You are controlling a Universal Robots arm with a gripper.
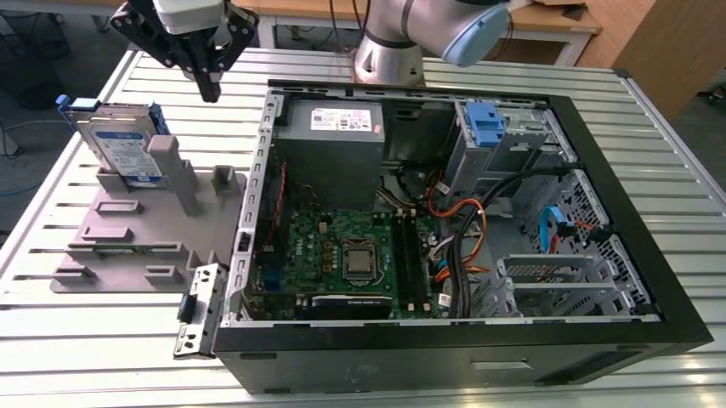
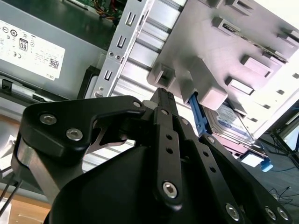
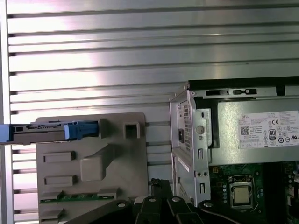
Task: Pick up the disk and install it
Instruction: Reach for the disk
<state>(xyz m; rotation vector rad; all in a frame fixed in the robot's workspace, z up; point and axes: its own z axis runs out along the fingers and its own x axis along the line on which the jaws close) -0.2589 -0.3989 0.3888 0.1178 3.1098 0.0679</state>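
The disk [image 1: 121, 144] stands on edge in a slot at the far end of the grey fixture plate [image 1: 119, 234], at the exterior view's left; it is silver with a white-and-blue label and blue rails. My gripper [image 1: 207, 87] hangs above the table, right of the disk and a little behind it, apart from it. Its black fingers are shut together with nothing between them. The first wrist view shows the disk [image 3: 46, 132] edge-on, with the fingertips [image 3: 159, 183] pressed together. In the second wrist view the shut gripper [image 2: 161, 94] points toward the fixture, and the disk [image 2: 230, 122] lies beyond it.
An open black computer case [image 1: 635, 340] fills the middle and right of the slatted metal table [image 1: 68, 357]. Inside are a grey power-supply box [image 1: 340, 127], a motherboard [image 1: 340, 246], cables and a blue bracket [image 1: 484, 126] in the drive bay. A small metal bracket [image 1: 195, 313] lies by the case's front corner.
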